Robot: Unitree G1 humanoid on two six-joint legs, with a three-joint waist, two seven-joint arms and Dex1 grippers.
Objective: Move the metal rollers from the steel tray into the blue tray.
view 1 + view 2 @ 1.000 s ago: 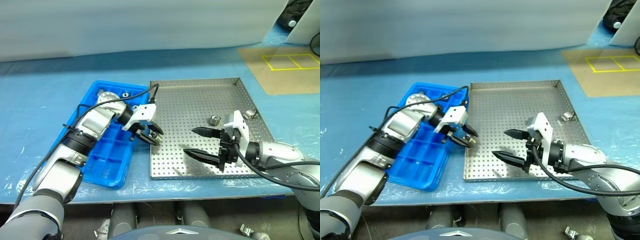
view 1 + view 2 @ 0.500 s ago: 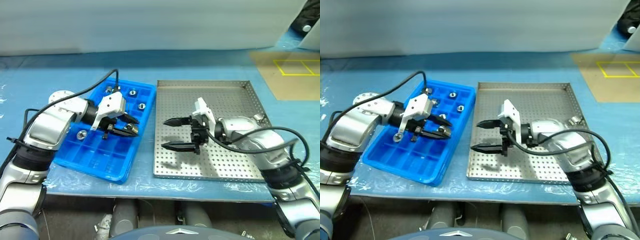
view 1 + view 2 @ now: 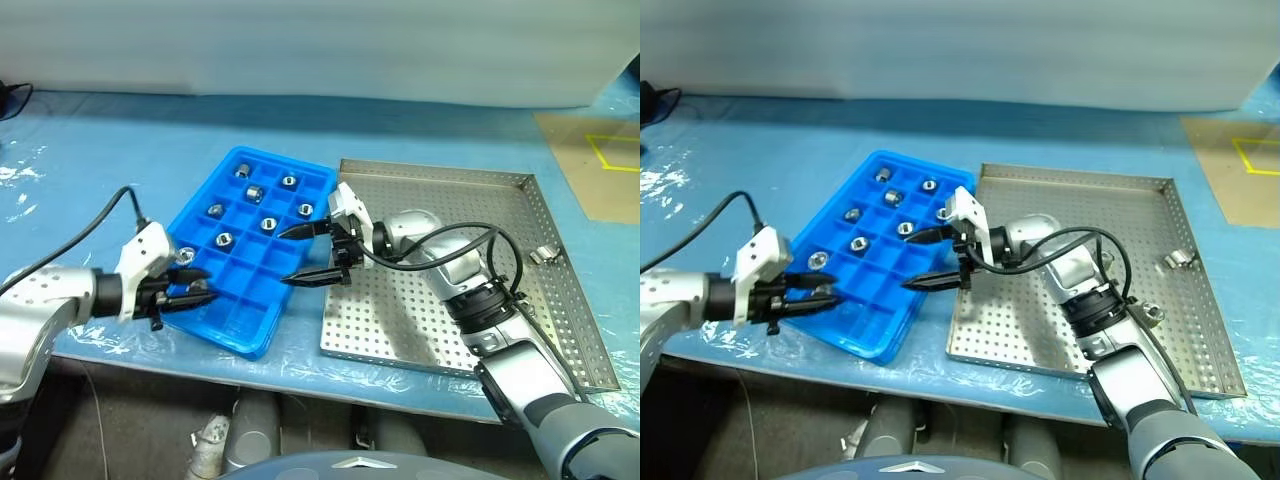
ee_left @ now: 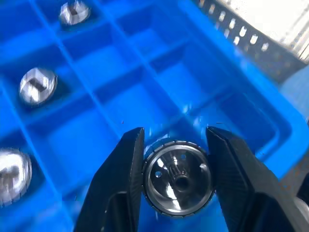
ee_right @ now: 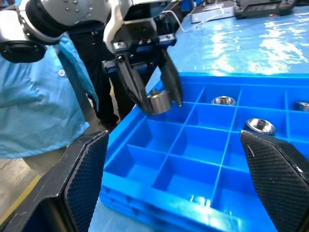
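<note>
The blue tray (image 3: 243, 318) lies left of the steel tray (image 3: 400, 322). Several metal rollers (image 3: 268, 224) sit one to a compartment in its far half. My left gripper (image 3: 188, 293) hovers low over the blue tray's near-left compartments. It is shut on one roller (image 4: 178, 178), which is pinched between both fingers with its dark centre hole facing the wrist camera. My right gripper (image 3: 288, 256) reaches left from the steel tray. It is open wide and empty over the blue tray's right edge, pointing toward the left gripper.
A small metal clip (image 3: 545, 255) lies near the steel tray's right rim. Both trays rest on a blue plastic-covered table (image 3: 100, 150). In the right wrist view, a person in a light-blue coat (image 5: 43, 101) stands beyond the left arm.
The camera has swung left. My left gripper carried the roller from the steel tray's left edge to the blue tray's near-left corner. My right gripper moved left off the steel tray to the blue tray's edge, still open.
</note>
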